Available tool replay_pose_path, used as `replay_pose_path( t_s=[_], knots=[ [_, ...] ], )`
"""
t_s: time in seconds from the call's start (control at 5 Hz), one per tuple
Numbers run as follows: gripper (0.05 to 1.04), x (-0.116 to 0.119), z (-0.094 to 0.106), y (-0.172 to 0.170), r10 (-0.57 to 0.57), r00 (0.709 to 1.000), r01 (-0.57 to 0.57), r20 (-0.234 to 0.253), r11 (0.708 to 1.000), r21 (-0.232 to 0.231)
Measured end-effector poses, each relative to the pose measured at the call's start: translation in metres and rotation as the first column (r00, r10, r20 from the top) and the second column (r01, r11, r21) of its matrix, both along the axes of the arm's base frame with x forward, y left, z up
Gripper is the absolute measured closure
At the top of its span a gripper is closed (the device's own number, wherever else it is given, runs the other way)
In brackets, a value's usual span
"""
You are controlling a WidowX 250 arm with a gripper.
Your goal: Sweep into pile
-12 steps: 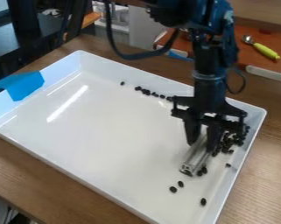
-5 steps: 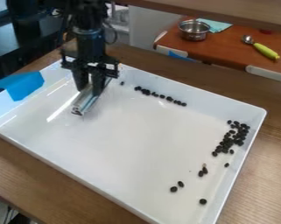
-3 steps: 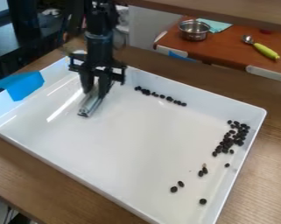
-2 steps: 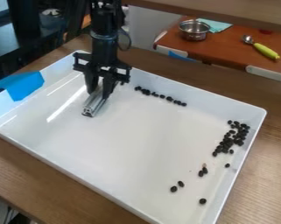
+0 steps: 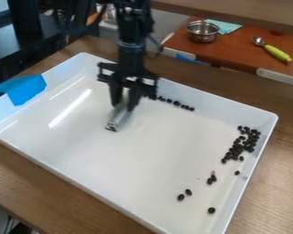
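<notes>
The main pile of beans (image 5: 237, 148) lies by the tray's (image 5: 154, 160) right edge, near its far right corner; a row lines the far edge, and a few strays sit toward the near right corner. The pincer (image 5: 122, 106), parted only by the bar's width, grips the bar (image 5: 117, 122) near the far edge, left of the row's visible end.

If the bar tilts or rides high, beans could slip under it; too quick a push might scatter them (round things love to roll). The far wall could also block the bar, or twist it in the grip, leaving the row behind.

Blue tape (image 5: 26, 89) covers part of the left edge. Beyond the desk (image 5: 258, 196), the pot (image 5: 202, 31), cloth (image 5: 225, 26) and spoon (image 5: 273, 51) seem out of the way.
</notes>
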State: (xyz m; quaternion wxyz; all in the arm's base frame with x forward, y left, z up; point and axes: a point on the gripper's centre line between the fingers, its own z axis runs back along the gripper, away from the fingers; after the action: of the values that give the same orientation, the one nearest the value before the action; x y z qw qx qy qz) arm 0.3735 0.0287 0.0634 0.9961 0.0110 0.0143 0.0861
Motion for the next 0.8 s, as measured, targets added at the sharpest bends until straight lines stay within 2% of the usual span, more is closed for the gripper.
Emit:
replay_pose_path(
  t_s=[0.8],
  knots=[
    [0.721, -0.010, -0.001, -0.084, -0.060, 0.998, 0.059, -0.026, 0.997, -0.054]
  ],
)
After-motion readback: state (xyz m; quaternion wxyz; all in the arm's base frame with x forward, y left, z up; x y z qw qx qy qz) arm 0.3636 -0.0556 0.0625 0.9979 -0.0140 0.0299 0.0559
